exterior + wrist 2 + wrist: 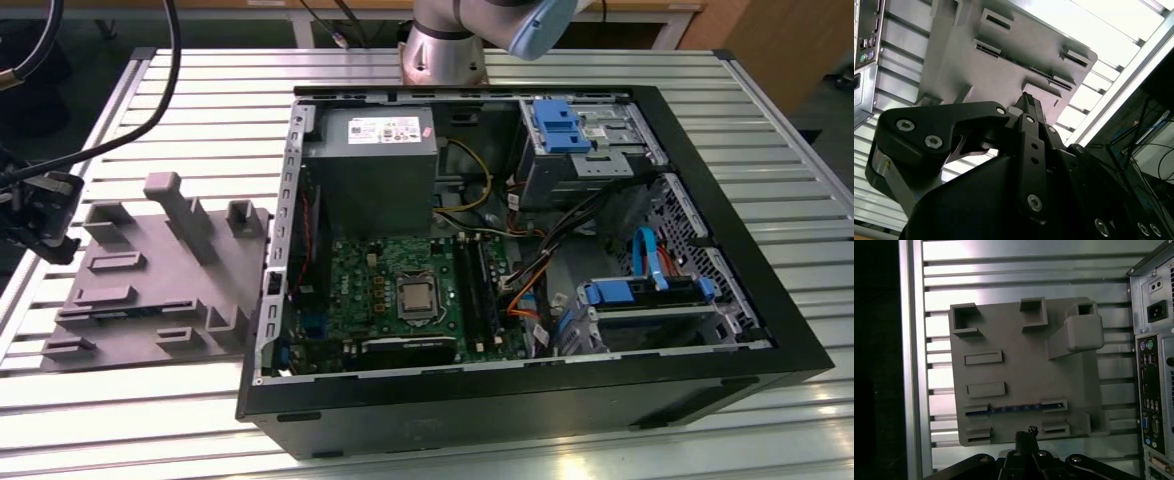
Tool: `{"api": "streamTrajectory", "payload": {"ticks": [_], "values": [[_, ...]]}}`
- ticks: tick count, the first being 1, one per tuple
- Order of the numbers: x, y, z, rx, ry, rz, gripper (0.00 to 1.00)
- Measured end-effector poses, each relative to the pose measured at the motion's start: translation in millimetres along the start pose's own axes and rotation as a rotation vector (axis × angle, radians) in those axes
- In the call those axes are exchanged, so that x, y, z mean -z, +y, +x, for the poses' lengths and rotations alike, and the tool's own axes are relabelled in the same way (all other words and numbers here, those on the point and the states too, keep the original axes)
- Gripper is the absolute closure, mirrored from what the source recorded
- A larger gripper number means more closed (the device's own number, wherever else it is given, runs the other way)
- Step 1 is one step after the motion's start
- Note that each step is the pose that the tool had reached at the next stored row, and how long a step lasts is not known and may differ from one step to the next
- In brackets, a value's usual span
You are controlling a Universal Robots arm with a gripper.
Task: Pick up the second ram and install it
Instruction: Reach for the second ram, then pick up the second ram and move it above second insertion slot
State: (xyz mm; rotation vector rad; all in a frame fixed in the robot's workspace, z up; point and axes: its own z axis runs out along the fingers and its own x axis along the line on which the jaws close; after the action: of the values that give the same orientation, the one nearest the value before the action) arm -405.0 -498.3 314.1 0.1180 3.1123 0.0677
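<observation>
The second ram (1014, 409) stands on edge in the grey moulded tray (1024, 365). It shows as a thin blue strip between two raised blocks near the tray's edge closest to my gripper. My gripper (1026, 432) hovers high above the tray, roughly over the ram and touching nothing. Its fingers (1028, 102) are pressed together and hold nothing. In the exterior view the gripper (40, 215) is at the far left. The open computer case (507, 260) lies at the exterior view's right of the tray, with the motherboard's long black slots (475, 285) beside the processor.
The tray and case rest on a slatted aluminium table (200, 90). The case's rear panel with ports (1154, 385) borders the tray. Tall raised blocks (1079, 330) stand on the tray's far side. Black cables (107, 140) hang across the exterior view's upper left.
</observation>
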Motion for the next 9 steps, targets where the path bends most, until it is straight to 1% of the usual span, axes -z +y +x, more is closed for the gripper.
{"api": "streamTrajectory", "payload": {"ticks": [9], "values": [[-0.5, 0.0, 0.1, 0.000, 0.0000, 0.0000, 0.89]]}}
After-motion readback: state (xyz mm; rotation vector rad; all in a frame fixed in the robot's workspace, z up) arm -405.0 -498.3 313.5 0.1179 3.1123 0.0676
